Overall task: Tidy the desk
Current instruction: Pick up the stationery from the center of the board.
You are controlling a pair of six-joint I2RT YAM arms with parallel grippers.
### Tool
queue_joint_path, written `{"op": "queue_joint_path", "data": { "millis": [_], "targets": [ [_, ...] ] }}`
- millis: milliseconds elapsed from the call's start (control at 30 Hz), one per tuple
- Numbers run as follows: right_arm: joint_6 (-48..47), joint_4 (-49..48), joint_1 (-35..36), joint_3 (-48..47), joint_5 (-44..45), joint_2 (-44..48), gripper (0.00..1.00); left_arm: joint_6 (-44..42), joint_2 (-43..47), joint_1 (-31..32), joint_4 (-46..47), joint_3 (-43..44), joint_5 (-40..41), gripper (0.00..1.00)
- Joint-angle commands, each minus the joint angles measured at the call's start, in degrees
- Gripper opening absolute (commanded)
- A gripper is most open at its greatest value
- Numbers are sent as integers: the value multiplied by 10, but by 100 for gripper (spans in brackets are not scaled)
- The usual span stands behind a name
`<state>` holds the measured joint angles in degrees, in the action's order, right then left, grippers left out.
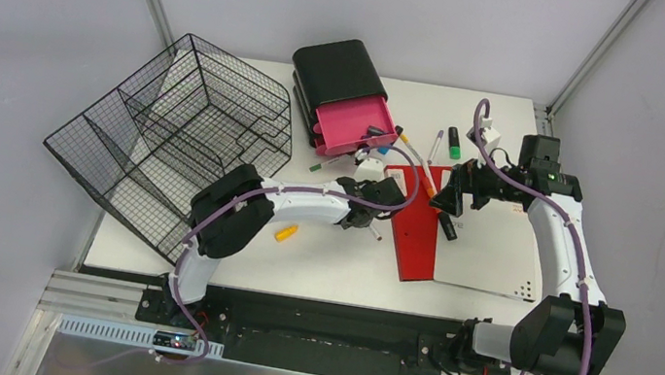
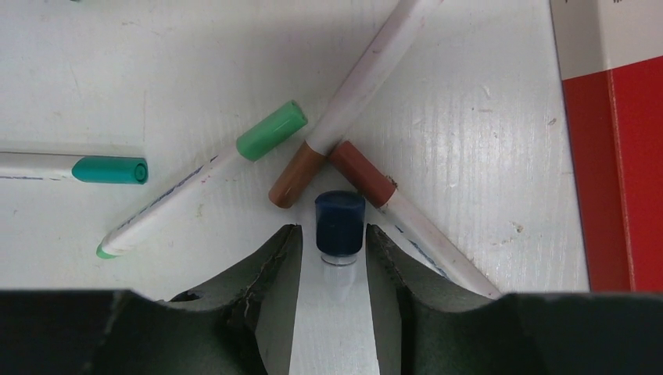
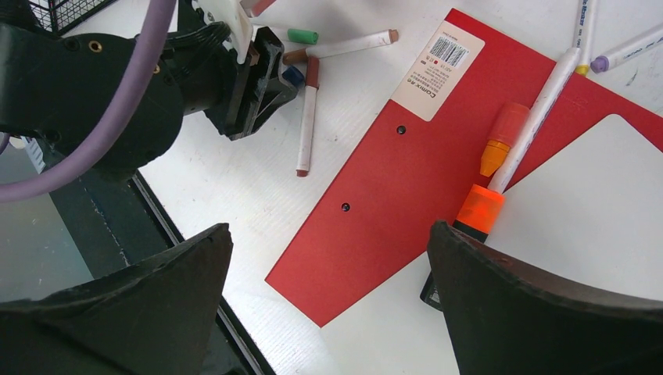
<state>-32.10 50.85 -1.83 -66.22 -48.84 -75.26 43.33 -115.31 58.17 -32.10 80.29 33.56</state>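
The white desk (image 1: 329, 256) holds scattered markers and a red-and-white notebook (image 1: 418, 234). My left gripper (image 2: 334, 229) is low over the desk, left of the notebook, its jaws narrowly apart on either side of a blue-capped marker (image 2: 339, 223); a thin gap shows on each side. Two brown-capped markers (image 2: 297, 176) and a green-capped one (image 2: 270, 131) lie just beyond it. My right gripper (image 3: 328, 226) hangs wide open above the notebook's red cover (image 3: 438, 156), with nothing between its fingers. An orange highlighter (image 3: 479, 211) lies on the notebook.
A black wire-mesh organizer (image 1: 169, 135) sits tilted at the back left. A black drawer unit with a pink drawer (image 1: 353, 117) pulled out stands at the back centre. A green highlighter (image 1: 453, 144) and a yellow piece (image 1: 286, 232) lie loose. A teal-capped marker (image 2: 109, 169) lies left.
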Motion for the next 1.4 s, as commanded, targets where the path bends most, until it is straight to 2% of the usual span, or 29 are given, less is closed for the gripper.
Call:
{"op": "queue_joint_path", "data": {
  "millis": [0,333,667,833,1067,1367],
  "targets": [
    [-15,-8,4,-11,-7,10,99,10,-12,3,-1,26,24,37],
    [-17,-7,4,-10,-8,8,99,5,-26,3,-4,28,24,36],
    [-18,-6,5,-11,-9,8,99,-11,-4,3,-4,15,8,7],
    [-18,-5,5,-12,-10,8,99,-35,32,3,-1,4,-12,0],
    [-19,-4,5,-11,-11,9,99,-129,81,3,41,-20,-67,0],
    [-20,-4,5,-12,-11,9,99,-308,136,3,131,-66,-158,0]
  ]
}}
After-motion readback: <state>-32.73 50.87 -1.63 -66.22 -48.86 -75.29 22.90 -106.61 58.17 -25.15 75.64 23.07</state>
